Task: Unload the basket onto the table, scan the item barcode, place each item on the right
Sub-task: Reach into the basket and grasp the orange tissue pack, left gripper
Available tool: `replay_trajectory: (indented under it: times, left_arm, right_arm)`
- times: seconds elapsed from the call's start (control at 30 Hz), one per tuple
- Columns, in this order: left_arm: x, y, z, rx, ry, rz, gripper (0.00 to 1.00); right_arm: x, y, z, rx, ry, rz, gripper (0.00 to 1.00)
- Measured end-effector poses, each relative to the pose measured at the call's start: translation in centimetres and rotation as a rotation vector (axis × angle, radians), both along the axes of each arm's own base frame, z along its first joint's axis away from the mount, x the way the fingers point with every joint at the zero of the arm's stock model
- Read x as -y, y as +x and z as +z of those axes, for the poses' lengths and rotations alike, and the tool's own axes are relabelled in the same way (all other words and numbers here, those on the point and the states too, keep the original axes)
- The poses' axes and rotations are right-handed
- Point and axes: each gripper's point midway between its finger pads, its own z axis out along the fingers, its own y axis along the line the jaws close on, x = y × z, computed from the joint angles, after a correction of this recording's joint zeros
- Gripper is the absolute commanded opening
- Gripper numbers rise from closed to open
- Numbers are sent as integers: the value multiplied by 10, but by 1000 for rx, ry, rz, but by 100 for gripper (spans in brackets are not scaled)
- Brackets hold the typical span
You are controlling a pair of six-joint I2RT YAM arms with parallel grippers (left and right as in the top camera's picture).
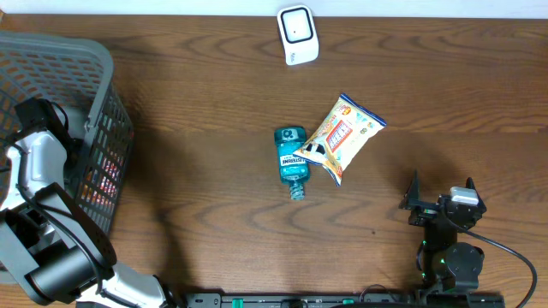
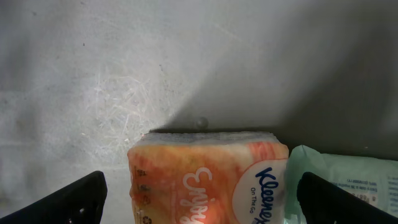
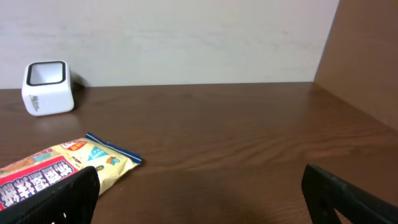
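My left gripper [image 2: 202,208] is open, down inside the grey basket [image 1: 103,68]. An orange Kleenex tissue pack [image 2: 208,177] lies on the basket floor between its two black fingers [image 2: 78,200], apart from both of them. A pale green pack [image 2: 348,180] lies against the orange pack's right side. The white barcode scanner [image 1: 297,34] stands at the table's far edge and also shows as the scanner [image 3: 47,87] in the right wrist view. My right gripper [image 1: 441,192] is open over bare wood at the front right, holding nothing.
A yellow snack bag [image 1: 341,137] lies mid-table, overlapping a teal bottle [image 1: 291,158] on its side. The snack bag [image 3: 68,168] is just beyond my right gripper's left finger. The basket's tall mesh walls surround my left gripper. A wooden panel [image 3: 367,56] rises on the right.
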Motion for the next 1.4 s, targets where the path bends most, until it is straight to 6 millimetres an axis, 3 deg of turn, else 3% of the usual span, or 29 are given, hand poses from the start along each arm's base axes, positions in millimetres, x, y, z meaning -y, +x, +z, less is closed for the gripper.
replay_trajectory:
  times: [0.2, 0.4, 0.53, 0.7, 0.8, 0.93, 1.07, 1.2, 1.3, 1.4]
  left_arm:
    - [0, 0, -3, -4, -2, 0, 98]
    - [2, -4, -22, -54, -30, 1, 98]
    - [2, -5, -21, -60, -29, 4, 75]
    - [1, -7, -21, -85, -26, -55, 69]
    - [4, -11, -19, -110, -36, -102, 59]
    - [4, -13, -5, -107, -25, -149, 59]
    - [-8, -6, 46, 5, 63, -148, 59]
    - [-18, -7, 126, 189, 209, -119, 59]
    - [-11, -19, 183, 335, 299, -101, 59]
    - [15, -30, 237, 543, 330, -95, 59]
  right_arm:
    - [0, 0, 0, 0, 0, 0, 99]
    - [0, 0, 0, 0, 0, 0, 99]
    - [0, 0, 0, 0, 0, 0, 99]
    - [0, 0, 0, 0, 0, 0, 99]
    - [0, 0, 0, 0, 0, 0, 99]
    - [0, 0, 0, 0, 0, 0, 99]
    - [0, 0, 0, 0, 0, 0, 99]
    - [0, 0, 0, 0, 0, 0, 99]
    - [0, 0, 0, 0, 0, 0, 99]
    - [0, 0, 0, 0, 0, 0, 99]
